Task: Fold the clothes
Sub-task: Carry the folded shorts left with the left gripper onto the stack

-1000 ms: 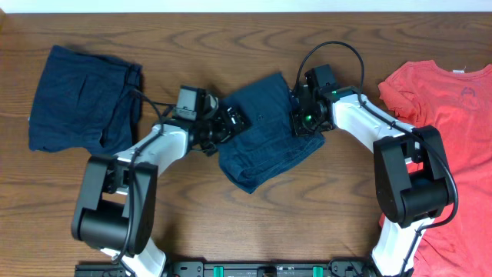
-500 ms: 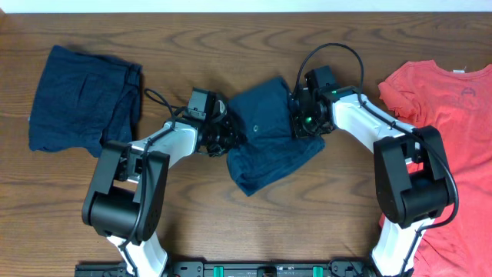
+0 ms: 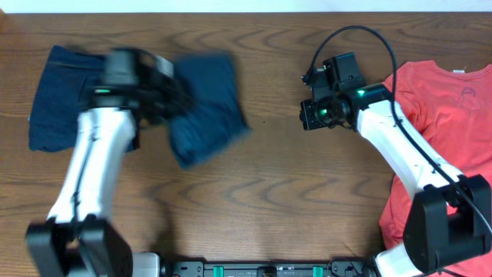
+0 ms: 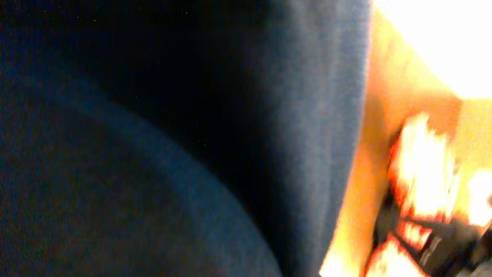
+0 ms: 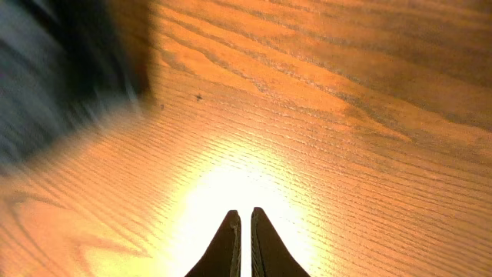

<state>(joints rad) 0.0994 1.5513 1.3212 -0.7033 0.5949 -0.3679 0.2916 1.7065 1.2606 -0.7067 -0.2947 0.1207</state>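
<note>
The folded navy shorts (image 3: 206, 108) are blurred in the air over the left middle of the table, hanging from my left gripper (image 3: 171, 101). That gripper grips their left edge, and its fingers are lost in motion blur. Navy cloth (image 4: 169, 131) fills the left wrist view and hides the jaws. A second navy garment (image 3: 61, 108) lies flat at the far left, partly under my left arm. My right gripper (image 3: 309, 115) hovers over bare wood right of centre. Its fingers (image 5: 242, 214) are shut with nothing between them, and a blur of the shorts (image 5: 54, 69) shows at the upper left.
A red T-shirt (image 3: 438, 100) lies spread at the right edge of the wooden table (image 3: 269, 192), under my right arm's base. Bare wood lies between the two grippers and along the front.
My left gripper shut on the shorts and swept them left, next to the other navy garment. My right gripper let go of the shorts and drew back a little to the right.
</note>
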